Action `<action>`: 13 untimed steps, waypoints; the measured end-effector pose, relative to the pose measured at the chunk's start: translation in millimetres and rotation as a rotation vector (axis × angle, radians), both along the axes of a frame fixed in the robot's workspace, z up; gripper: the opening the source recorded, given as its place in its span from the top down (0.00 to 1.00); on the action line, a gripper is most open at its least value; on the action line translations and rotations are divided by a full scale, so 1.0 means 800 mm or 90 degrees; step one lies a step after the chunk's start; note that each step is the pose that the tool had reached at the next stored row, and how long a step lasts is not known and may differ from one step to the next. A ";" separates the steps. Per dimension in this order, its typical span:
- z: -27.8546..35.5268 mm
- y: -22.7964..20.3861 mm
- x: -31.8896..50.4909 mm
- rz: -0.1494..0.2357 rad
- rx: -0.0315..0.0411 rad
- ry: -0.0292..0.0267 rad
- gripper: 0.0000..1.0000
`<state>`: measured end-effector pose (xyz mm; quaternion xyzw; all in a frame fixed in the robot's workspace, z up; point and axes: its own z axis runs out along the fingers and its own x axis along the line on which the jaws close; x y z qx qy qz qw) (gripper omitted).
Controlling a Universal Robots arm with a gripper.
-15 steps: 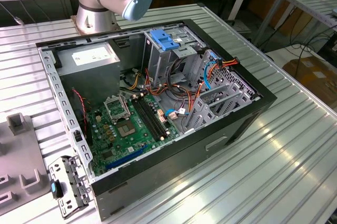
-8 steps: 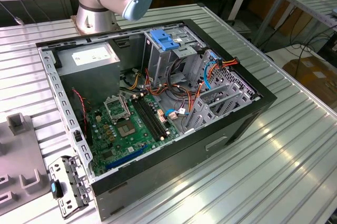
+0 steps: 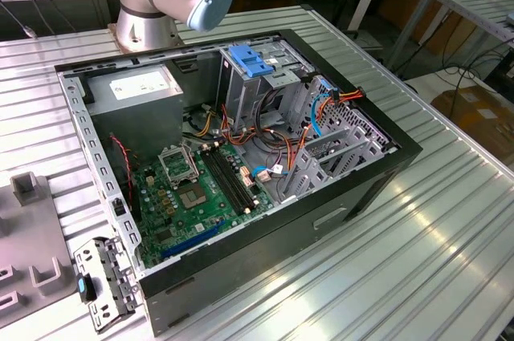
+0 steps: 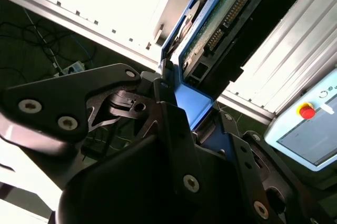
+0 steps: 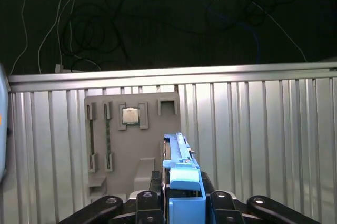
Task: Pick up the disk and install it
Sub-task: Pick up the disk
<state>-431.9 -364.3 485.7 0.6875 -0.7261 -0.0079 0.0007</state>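
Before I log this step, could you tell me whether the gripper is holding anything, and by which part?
The gripper is shut on the flat rectangular disk framed by blue plastic rails, clamping one blue-railed end.

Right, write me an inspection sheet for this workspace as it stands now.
Surface: ribbed metal table carrying an open computer case.
Job's things: disk with blue rails, clamped in the gripper, not yet installed.
Clutter: grey parts tray holding a chip; metal bracket beside the case.
Gripper: gripper shut on the disk.
Cables: coloured wires loose inside the case; floor cables beyond the table edge.
Surroundings: control pendant with a red button; power strip on the floor.
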 end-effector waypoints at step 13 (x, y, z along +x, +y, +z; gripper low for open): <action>0.0000 0.0000 0.039 -0.016 -0.0055 0.0000 0.63</action>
